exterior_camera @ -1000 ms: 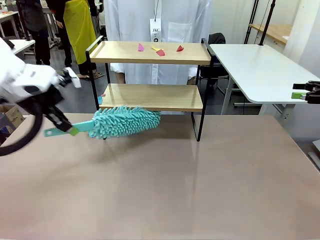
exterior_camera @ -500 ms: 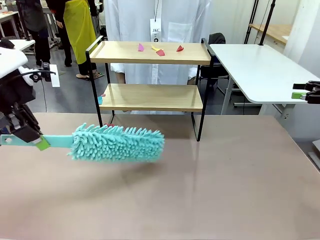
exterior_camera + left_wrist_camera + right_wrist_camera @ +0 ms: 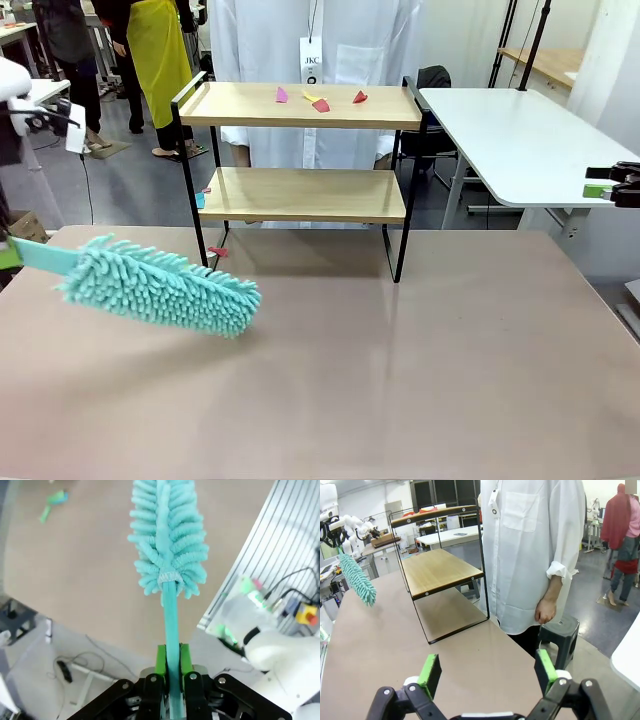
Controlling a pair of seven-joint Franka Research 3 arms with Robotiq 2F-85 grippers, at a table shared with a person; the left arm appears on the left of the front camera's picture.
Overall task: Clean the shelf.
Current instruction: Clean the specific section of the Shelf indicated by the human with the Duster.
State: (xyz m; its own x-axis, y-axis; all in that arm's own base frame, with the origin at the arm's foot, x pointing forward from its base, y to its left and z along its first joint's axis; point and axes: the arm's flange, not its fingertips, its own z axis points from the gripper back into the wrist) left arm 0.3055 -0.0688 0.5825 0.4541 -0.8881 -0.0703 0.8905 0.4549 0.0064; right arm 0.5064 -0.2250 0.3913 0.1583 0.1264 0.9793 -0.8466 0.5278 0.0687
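The shelf (image 3: 300, 195) stands at the far middle of the worktop (image 3: 400, 380). The duster (image 3: 160, 285) hangs front-left of the shelf, apart from it, its handle clamped in the left pincer (image 3: 170, 657). The right pincer (image 3: 487, 672), spread wide, is well to the shelf's right. Small scraps (image 3: 320, 100) lie on the top board.

Teal shaggy duster (image 3: 160, 288) at nine o'clock. The shelf (image 3: 300, 193) has pale wood boards and a black frame. Pink, yellow and red scraps (image 3: 320, 104) at twelve.
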